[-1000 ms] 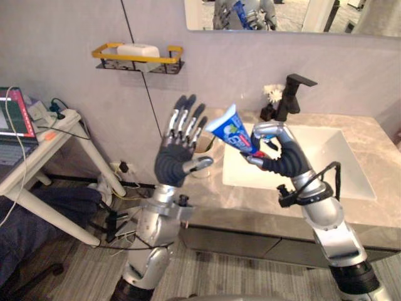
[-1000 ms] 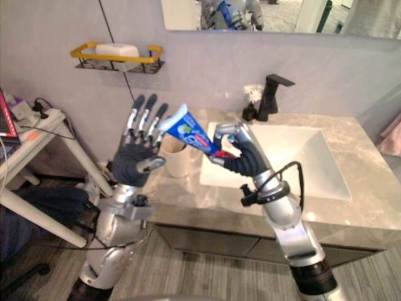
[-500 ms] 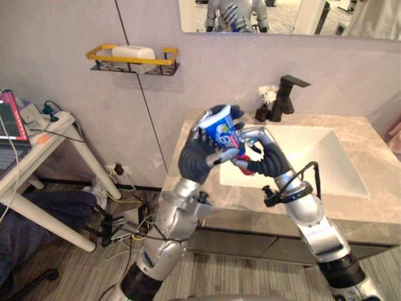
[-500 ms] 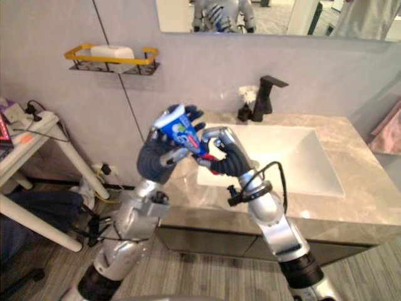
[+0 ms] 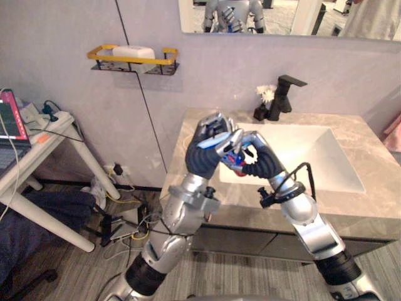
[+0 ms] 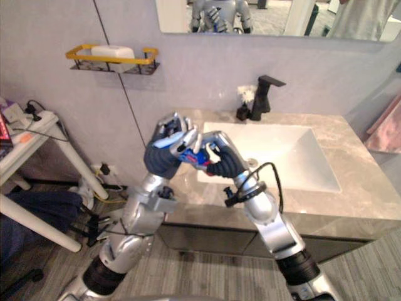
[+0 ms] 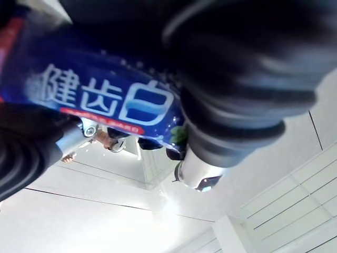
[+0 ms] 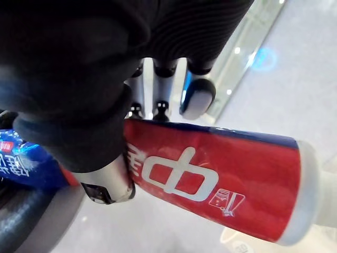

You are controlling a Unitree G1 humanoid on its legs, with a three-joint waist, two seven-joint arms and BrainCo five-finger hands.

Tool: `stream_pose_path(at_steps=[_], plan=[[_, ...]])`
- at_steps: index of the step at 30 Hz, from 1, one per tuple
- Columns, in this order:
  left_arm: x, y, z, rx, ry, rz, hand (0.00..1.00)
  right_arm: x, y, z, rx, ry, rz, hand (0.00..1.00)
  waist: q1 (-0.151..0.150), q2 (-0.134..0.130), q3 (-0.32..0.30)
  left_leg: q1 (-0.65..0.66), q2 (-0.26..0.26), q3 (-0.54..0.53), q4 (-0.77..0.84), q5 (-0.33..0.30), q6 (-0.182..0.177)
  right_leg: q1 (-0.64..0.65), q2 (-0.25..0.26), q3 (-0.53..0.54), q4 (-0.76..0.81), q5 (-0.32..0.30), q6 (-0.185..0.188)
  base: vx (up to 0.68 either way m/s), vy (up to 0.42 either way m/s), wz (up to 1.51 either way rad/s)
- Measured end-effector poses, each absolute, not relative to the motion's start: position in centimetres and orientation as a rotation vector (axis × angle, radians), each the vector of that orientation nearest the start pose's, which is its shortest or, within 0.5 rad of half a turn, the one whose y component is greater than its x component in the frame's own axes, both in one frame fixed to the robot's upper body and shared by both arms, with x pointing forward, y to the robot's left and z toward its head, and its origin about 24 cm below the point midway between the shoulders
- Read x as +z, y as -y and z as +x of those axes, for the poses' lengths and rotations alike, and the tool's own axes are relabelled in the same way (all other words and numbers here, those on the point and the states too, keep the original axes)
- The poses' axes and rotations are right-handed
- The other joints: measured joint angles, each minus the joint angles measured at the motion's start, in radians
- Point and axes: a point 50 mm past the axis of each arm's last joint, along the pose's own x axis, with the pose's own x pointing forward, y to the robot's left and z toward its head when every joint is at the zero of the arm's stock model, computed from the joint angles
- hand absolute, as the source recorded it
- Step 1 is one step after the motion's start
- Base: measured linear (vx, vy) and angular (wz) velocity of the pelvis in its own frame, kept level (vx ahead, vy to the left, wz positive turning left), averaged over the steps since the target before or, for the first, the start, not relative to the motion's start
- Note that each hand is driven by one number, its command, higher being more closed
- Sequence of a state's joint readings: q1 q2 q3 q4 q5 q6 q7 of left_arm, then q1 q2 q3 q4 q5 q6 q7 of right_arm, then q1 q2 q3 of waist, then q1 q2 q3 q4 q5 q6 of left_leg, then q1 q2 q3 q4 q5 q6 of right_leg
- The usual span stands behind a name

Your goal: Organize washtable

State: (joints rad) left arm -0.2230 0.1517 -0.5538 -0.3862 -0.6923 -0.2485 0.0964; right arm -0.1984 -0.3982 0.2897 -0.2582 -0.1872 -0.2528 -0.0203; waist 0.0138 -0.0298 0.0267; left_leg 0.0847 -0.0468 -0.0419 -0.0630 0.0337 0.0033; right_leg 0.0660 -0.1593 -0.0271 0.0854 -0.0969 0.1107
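**Inspector:** Two hands on one item. State positions.

**Assistant:** The toothpaste tube (image 8: pixel 200 179) is held in the air over the front left part of the table (image 5: pixel 351 207), near the sink (image 5: pixel 313 157). The left hand (image 5: pixel 202 158) is curled round its blue flat end. The right hand (image 5: pixel 263 162) pinches its red cap end.

**Inspector:** Axis?

**Assistant:** Roughly crosswise between the hands, cap toward the right. Judgement: neither hand is nearer, and one must let go before the tube goes anywhere.

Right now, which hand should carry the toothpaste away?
Probably the left. The left hand wraps round the toothpaste at its blue middle, while the right hand only pinches its red cap end, so the left looks firmer.
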Motion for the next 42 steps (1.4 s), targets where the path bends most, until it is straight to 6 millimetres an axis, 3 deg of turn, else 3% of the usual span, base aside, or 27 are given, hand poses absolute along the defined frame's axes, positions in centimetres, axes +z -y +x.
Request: stream_pose_path(at_steps=[10, 15, 17, 19, 22, 26, 29, 32, 35, 42], plan=[[17.5, -4.4, 22.4, -0.636, 0.495, -0.678, 1.0, 15.1, 13.2, 24.3, 0.268, 0.659, -0.522, 0.0, -0.002, -0.005, -0.004, 0.031, 0.002, 0.033, -0.026, 0.001, 0.001, 0.001, 0.002, 0.032, 0.0, 0.001, 0.002, -0.01, -0.012, -0.11], [17.7, -5.8, 22.9, -0.57, 0.535, -0.65, 1.0, 16.5, 18.4, 23.7, -0.002, 0.672, -0.552, 0.0, -0.029, -0.012, -0.008, 0.035, 0.004, 0.062, -0.028, -0.001, 0.002, -0.009, 0.005, 0.06, 0.0, 0.006, 0.006, -0.02, -0.015, -0.17], [17.7, -7.1, 23.3, -0.513, 0.551, -0.635, 1.0, 17.3, 21.5, 23.2, -0.17, 0.674, -0.563, 0.0, -0.032, -0.012, -0.008, 0.035, 0.006, 0.077, -0.029, -0.002, 0.002, -0.02, 0.009, 0.078, -0.001, 0.009, 0.007, -0.04, -0.019, -0.21], [17.4, -8.7, 23.5, -0.43, 0.571, -0.6, 1.0, 17.9, 24.5, 22.2, -0.334, 0.675, -0.579, 0.0, -0.057, -0.013, -0.009, 0.036, 0.008, 0.086, -0.029, -0.003, 0.002, -0.024, 0.012, 0.086, -0.002, 0.01, 0.007, -0.05, -0.025, -0.13], [17.6, -9.1, 23.5, -0.414, 0.589, -0.583, 1.0, 17.2, 26.6, 20.8, -0.429, 0.622, -0.589, 0.0, -0.059, -0.011, -0.01, 0.035, 0.014, 0.102, -0.029, -0.004, 0.0, -0.033, 0.018, 0.101, -0.002, 0.014, 0.006, -0.04, -0.028, -0.19], [18.1, -9.3, 22.7, -0.408, 0.632, -0.557, 1.0, 14.6, 28.0, 19.4, -0.503, 0.498, -0.525, 0.0, -0.078, 0.001, -0.02, 0.035, 0.014, 0.115, -0.029, -0.007, -0.001, -0.038, 0.02, 0.115, -0.004, 0.017, 0.008, -0.02, -0.018, -0.09], [18.1, -9.4, 22.4, -0.397, 0.645, -0.538, 1.0, 9.7, 29.4, 17.3, -0.606, 0.254, -0.441, 0.0, -0.083, 0.001, -0.023, 0.035, 0.015, 0.127, -0.029, -0.008, -0.003, -0.044, 0.021, 0.126, -0.005, 0.023, 0.008, -0.03, -0.015, -0.1], [18.1, -9.7, 22.2, -0.383, 0.646, -0.539, 1.0, 6.6, 29.6, 15.5, -0.658, 0.111, -0.351, 0.0, -0.086, 0.004, -0.029, 0.035, 0.016, 0.138, -0.029, -0.013, -0.007, -0.051, 0.022, 0.137, -0.001, 0.023, 0.009, -0.03, -0.013, -0.13], [18.3, -10.0, 21.7, -0.354, 0.669, -0.547, 1.0, 2.8, 28.6, 12.9, -0.692, -0.062, -0.204, 0.0, -0.088, 0.009, -0.038, 0.037, 0.025, 0.149, -0.029, -0.015, -0.006, -0.054, 0.024, 0.143, 0.0, 0.024, 0.009, -0.02, -0.019, -0.09], [19.2, -10.5, 21.2, -0.321, 0.735, -0.518, 1.0, -2.3, 24.3, 11.6, -0.519, -0.279, -0.006, 0.0, -0.086, 0.01, -0.047, 0.046, 0.039, 0.171, -0.03, -0.021, -0.012, -0.054, 0.039, 0.159, 0.001, 0.026, 0.007, -0.03, -0.025, -0.08]])
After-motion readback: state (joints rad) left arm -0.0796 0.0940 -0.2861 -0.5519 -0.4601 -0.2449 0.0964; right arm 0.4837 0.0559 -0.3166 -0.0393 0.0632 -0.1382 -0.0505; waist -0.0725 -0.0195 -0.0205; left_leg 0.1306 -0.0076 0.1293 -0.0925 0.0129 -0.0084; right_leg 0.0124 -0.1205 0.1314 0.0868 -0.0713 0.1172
